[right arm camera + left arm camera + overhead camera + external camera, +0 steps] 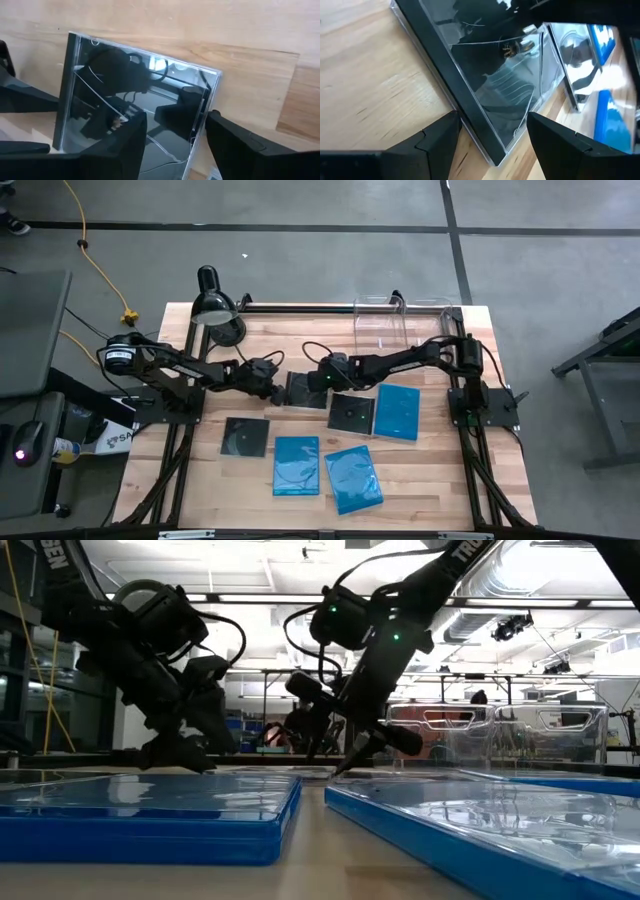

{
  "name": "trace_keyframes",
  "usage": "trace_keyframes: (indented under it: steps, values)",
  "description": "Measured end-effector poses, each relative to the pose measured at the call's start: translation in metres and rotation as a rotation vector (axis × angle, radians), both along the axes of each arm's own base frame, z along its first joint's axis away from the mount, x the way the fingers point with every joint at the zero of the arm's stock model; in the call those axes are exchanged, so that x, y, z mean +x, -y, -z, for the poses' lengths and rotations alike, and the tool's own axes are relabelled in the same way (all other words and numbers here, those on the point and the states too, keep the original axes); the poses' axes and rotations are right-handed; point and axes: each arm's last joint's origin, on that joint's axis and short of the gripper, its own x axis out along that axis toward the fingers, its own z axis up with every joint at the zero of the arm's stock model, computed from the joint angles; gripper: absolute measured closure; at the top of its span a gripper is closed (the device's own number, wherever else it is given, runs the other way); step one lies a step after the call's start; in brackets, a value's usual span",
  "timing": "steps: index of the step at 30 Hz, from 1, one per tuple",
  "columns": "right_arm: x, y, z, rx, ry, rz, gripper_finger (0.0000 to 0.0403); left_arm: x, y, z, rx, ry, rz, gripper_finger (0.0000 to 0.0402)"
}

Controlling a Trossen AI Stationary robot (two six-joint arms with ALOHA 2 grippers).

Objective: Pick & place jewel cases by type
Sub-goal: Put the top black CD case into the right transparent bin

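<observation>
Black jewel case [300, 391] flat mid-tabletop between both part-open, empty end effectors, left end effector [274, 389] at its 9 o'clock, right end effector [313, 383] at 3: light, rigid, glossy-slick, lid cracked, so pinch opposite edges gently.

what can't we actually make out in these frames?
- Glossy black square jewel case between the two grippers: high view, right arm covers part of it. Contact with either gripper not visible.
- Left gripper and right gripper: open, straddling that case's edge; finger bases cut off by the wrist views' edge.
- Clear plastic bins: contents unreadable, transparent walls and glare.
- Low view: blue rectangular case blocks the table behind.
</observation>
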Motion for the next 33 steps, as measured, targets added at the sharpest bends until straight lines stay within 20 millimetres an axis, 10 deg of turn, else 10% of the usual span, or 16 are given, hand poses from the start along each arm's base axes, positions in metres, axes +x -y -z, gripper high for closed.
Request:
trace_keyframes:
  steps: [33]
  values:
    - [0.004,0.004,-0.027,-0.063,0.141,-0.09,0.0203,0.0,0.001,0.0,-0.016,0.004,-0.014,0.0166]
